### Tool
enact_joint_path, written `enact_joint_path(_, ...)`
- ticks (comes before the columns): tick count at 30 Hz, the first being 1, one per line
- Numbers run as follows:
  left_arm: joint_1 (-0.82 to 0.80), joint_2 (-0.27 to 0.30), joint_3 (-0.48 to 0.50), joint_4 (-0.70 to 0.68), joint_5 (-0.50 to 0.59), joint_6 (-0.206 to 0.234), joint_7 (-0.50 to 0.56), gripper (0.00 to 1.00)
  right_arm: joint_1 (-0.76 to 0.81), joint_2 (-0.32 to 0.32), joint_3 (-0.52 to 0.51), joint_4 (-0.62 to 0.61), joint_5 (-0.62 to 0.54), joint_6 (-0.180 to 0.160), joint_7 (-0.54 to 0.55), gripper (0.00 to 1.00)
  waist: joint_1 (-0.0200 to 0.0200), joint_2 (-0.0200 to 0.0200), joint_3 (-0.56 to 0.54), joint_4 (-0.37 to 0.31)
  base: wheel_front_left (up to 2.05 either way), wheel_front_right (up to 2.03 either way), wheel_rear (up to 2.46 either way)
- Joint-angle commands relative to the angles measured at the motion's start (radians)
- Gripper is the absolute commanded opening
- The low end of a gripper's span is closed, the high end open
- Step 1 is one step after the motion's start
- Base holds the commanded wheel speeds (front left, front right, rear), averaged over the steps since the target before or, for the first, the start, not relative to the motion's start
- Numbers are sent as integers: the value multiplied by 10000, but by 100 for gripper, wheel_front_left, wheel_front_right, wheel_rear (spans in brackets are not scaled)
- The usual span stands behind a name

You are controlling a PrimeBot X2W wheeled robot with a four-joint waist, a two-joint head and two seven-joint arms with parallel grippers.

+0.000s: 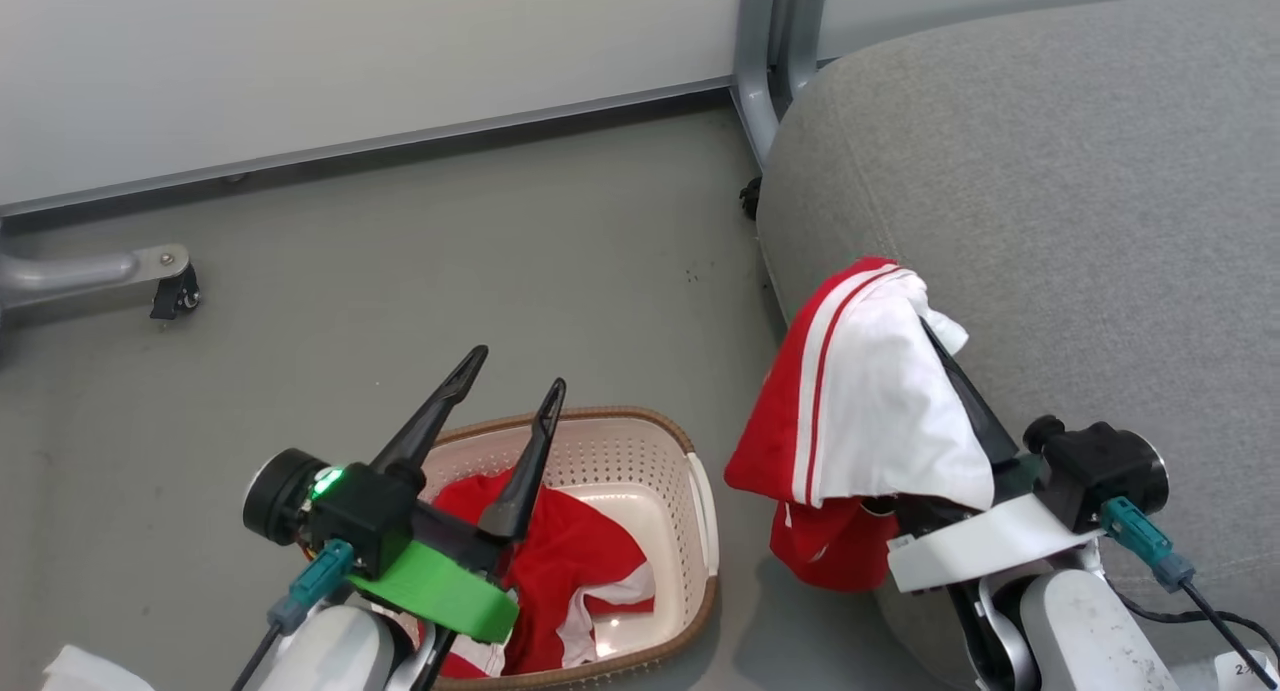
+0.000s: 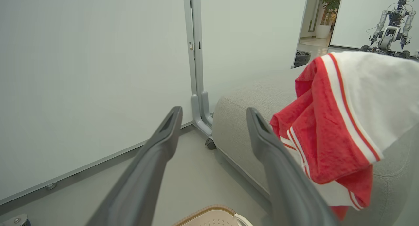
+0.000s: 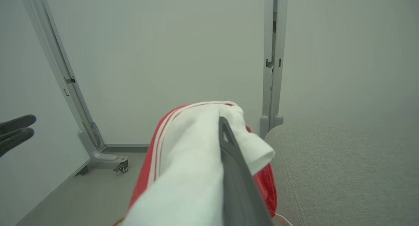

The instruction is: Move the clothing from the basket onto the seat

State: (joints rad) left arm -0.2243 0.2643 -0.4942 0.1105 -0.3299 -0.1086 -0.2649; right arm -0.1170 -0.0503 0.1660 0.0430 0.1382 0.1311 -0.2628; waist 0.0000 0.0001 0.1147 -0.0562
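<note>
By the seat (image 1: 1050, 171), right gripper (image 3: 220, 122) clamped on a garment (image 1: 880, 401) — over the basket (image 1: 702, 501), left gripper (image 1: 519, 367) spread, empty.

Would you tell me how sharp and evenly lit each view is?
Head view: soft even light, sharp, small glare spot in the basket. Left wrist view: the left claw looms soft-edged, the held garment crisp. Right wrist view: hazy, low contrast, that garment's white panel washed out.
</note>
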Motion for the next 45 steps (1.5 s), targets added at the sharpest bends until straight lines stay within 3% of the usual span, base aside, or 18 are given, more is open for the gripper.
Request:
enact_joint_path(1, 234, -64, 211, -92, 63, -36, 9, 100, -5, -4, -39, -133, 8, -5, -31, 0, 0, -1, 112, -287, 0, 0, 0)
enact_joint_path(11, 631, -54, 915, -370, 445, -171, 7, 100, 207, -4, -331, -1116, 39, -6, -31, 0, 0, -1, 542, -1515, 0, 0, 0)
enact_joint_path(18, 438, 145, 1074, -477, 669, -210, 9, 100, 387, -4, -539, -1686, 54, -7, -31, 0, 0, -1, 999, -2452, 0, 0, 0)
enact_joint_path(24, 87, 355, 907, -546, 706, -229, 8, 100, 85, -1, -771, -1945, 157, -7, -31, 0, 0, -1, 1648, -2851, 0, 0, 0)
enact_joint_path(33, -673, 813, 302, -733, 490, -228, 8, 100, -1896, -25, -1891, -2540, 356, -5, -31, 0, 0, -1, 3062, -2477, 0, 0, 0)
enact_joint_path(38, -1398, 1082, -230, -793, 244, -227, 8, 100, -3753, -991, -2789, -2709, 861, -5, -29, 0, 0, -1, 3924, -1889, 0, 0, 0)
enact_joint_path(45, -2154, 1209, -616, -837, 51, -228, 8, 100, -6254, -2644, -3648, -1732, 1270, -7, -29, 0, 0, -1, 4860, -1163, 0, 0, 0)
